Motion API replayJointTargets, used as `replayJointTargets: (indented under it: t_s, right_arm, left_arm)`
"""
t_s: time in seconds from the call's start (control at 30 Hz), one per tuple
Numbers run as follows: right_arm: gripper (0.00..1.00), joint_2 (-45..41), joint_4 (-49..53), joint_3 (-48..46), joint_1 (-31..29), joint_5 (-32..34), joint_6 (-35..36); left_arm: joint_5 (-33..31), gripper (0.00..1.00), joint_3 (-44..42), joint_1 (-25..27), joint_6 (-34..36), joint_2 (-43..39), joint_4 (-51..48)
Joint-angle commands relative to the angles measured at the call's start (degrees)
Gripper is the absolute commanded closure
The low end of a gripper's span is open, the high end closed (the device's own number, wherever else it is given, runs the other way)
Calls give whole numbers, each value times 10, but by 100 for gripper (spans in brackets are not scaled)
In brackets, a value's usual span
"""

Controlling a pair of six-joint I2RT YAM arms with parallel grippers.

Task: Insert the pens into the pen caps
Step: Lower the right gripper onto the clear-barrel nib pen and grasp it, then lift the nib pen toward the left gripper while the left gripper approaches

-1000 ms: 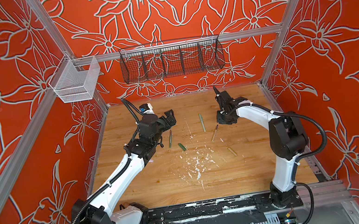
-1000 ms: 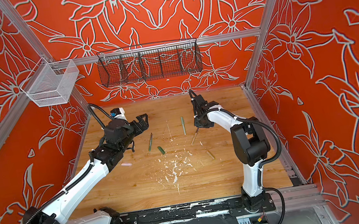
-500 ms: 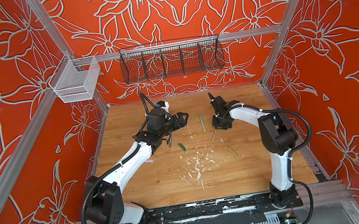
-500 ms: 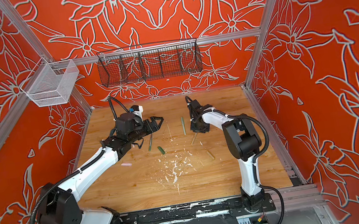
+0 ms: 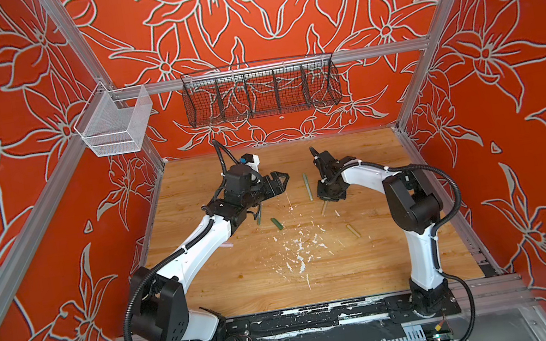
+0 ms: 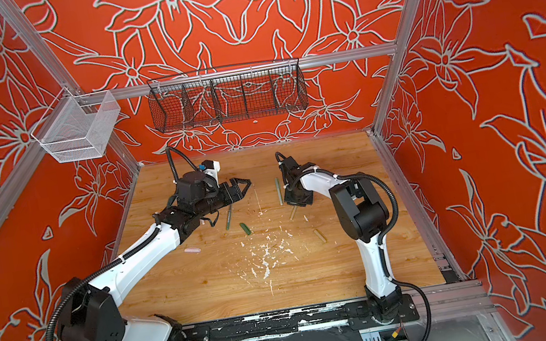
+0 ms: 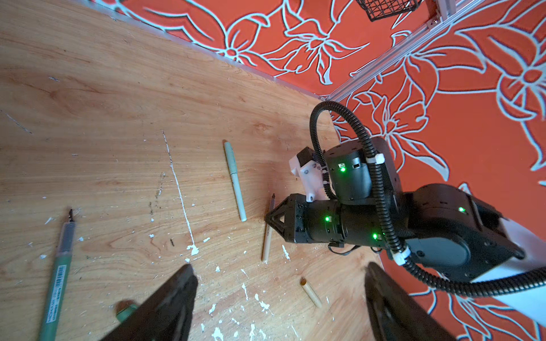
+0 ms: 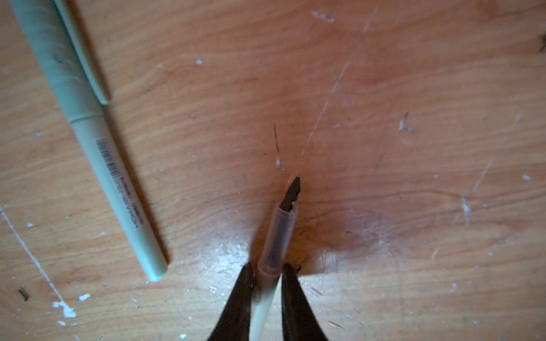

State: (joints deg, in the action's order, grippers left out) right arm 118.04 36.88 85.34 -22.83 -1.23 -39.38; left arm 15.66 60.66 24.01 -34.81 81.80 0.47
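The right claw is pinching the tan pen behind its dark tip, down at the table (bare wood all round it). The left claw is hanging wide open, gripping nothing; the tan cap is lying near the pen, clear of the edges

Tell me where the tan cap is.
In both top views the tan cap lies right of the white paint flecks, nearer the front edge than the right gripper.
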Motion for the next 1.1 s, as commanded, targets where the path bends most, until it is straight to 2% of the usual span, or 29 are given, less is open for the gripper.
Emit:
replayJointTargets:
  t_s: [0.0,0.17,0.33,0.47,0.73,1.07]
  right_arm:
    - [84,15,9,8,-2,20,-9]
    - [87,20,8,4,-2,20,-5]
    - [81,25,4,0,-2,15,1]
    - [80,32,6,1,-2,15,3]
    - [91,35,1,-1,-2,13,4]
    - [96,-8,-16,-16,-2,11,11]
  left_arm:
    - [6,13,13,1,-5,-4,6]
    - [6,13,13,1,-3,-8,7]
    - [9,13,13,2,-3,-6,7]
    - [8,13,13,2,-1,-7,7]
    - [5,13,12,2,0,-8,7]
    - [7,13,13,2,2,-7,6]
